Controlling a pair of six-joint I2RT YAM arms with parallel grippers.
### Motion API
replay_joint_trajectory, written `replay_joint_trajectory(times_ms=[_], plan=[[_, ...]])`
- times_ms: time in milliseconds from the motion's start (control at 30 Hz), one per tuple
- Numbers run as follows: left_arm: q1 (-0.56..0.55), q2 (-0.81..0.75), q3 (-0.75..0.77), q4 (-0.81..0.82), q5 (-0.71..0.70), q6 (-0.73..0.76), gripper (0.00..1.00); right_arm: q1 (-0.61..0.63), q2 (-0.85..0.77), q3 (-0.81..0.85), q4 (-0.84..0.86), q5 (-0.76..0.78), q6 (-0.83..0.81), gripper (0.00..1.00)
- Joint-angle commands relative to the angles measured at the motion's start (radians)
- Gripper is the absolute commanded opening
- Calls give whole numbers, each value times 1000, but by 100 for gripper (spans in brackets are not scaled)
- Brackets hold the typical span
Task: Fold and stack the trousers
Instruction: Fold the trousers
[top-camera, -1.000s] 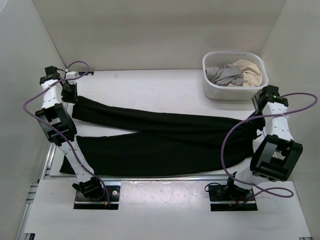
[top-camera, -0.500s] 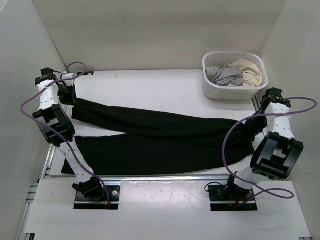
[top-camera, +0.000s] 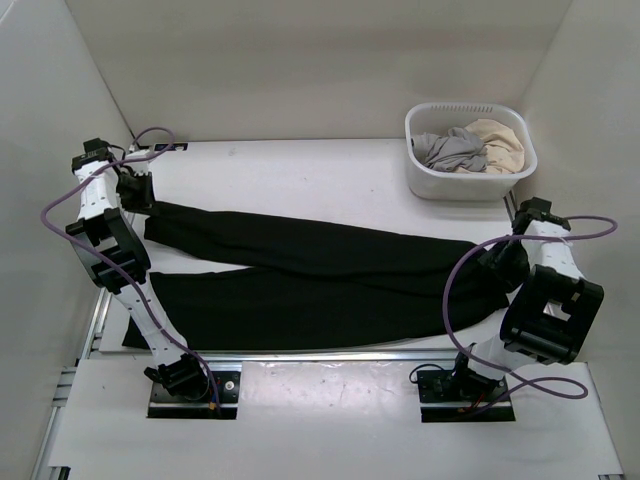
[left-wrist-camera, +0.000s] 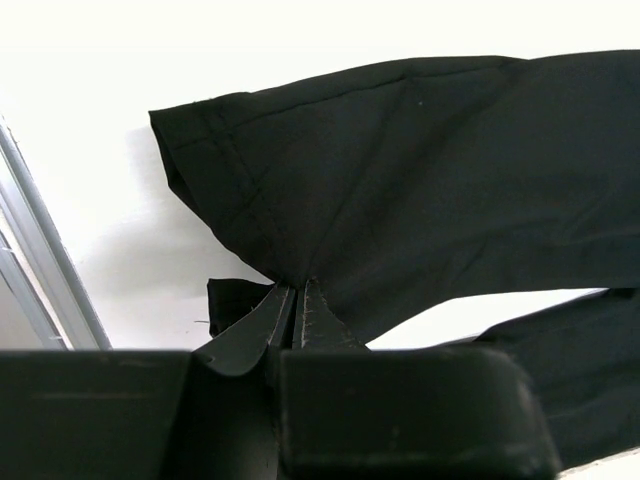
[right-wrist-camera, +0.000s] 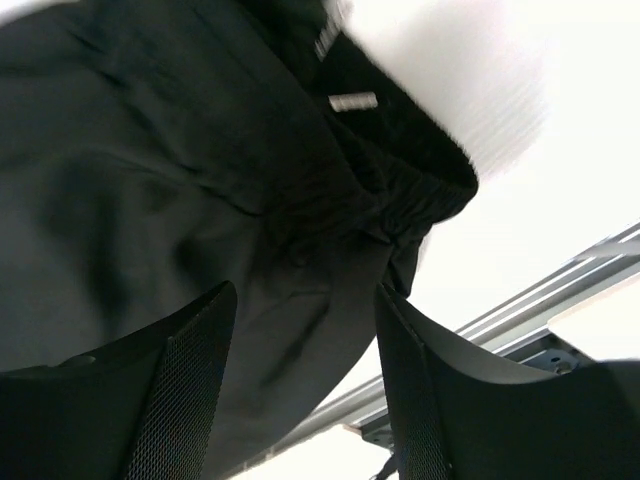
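The black trousers (top-camera: 320, 270) lie spread across the table, legs to the left and waistband to the right. My left gripper (top-camera: 138, 192) is at the far left, shut on the cuff end of the far leg. In the left wrist view the left gripper (left-wrist-camera: 297, 287) pinches a peak of the black fabric (left-wrist-camera: 420, 180). My right gripper (top-camera: 503, 262) hovers over the waist end. In the right wrist view the right gripper (right-wrist-camera: 306, 300) is open, with the gathered waistband (right-wrist-camera: 420, 200) lying loose below its fingers.
A white basket (top-camera: 470, 170) at the back right holds a grey garment (top-camera: 450, 150) and a beige garment (top-camera: 500, 140). An aluminium rail (right-wrist-camera: 560, 290) runs along the table edge by the right gripper. Another rail (left-wrist-camera: 40, 260) borders the left side.
The right gripper has opened and let go of the waistband, which now rests on the table. The left arm shifted slightly left, still holding the leg end.
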Motion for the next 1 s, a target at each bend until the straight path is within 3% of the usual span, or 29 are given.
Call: replay_joint_trajectory(times_ms=[0,700,833,867,967], plan=[[8,-41,-6,-6,31,13,14,-5,-15,-56,47,-27,20,63],[8,-22,12,-16,13,3,14,-5,107,-33,177,31,61,54],[8,-22,12,-25,13,3,14,-5,116,-33,177,80,71,39],[8,-22,12,-25,13,3,14,-5,116,-33,177,89,71,30],[8,-22,12,-25,4,3,14,-5,116,-4,168,103,80,21]])
